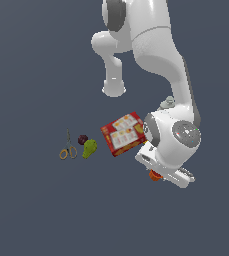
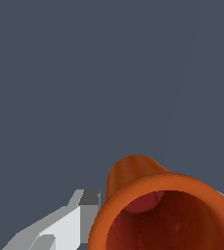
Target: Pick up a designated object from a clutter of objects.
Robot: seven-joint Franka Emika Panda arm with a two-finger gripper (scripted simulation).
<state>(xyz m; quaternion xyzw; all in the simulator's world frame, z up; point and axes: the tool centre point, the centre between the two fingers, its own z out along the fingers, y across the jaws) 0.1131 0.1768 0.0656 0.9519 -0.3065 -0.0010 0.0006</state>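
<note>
The robot's white two-fingered gripper (image 2: 147,229) is clamped on the small round orange cup (image 2: 162,215), seen close up in the wrist view with its hollow, darker red inside turned toward the camera and one pale grey finger (image 2: 59,227) pressed against its outer wall. The opposite finger is almost wholly hidden behind the cup's rim. In the exterior view only a sliver of the orange cup (image 1: 155,174) shows, tucked beneath the white hand of the Panda arm (image 1: 173,140), out on the middle of the plain dark grey table (image 1: 36,210), whose edges lie outside both views. Whether the cup rests on the surface or hangs clear of it cannot be told. Just beside the arm's wrist, toward the exterior view's left, lies the flat red cardboard cracker box (image 1: 123,133), tilted at an angle. Farther that way sit the green pear (image 1: 89,148), the dark purple plum (image 1: 82,139) touching it or nearly so, and the orange-handled metal scissors (image 1: 68,147), blades pointing away from the handles.
</note>
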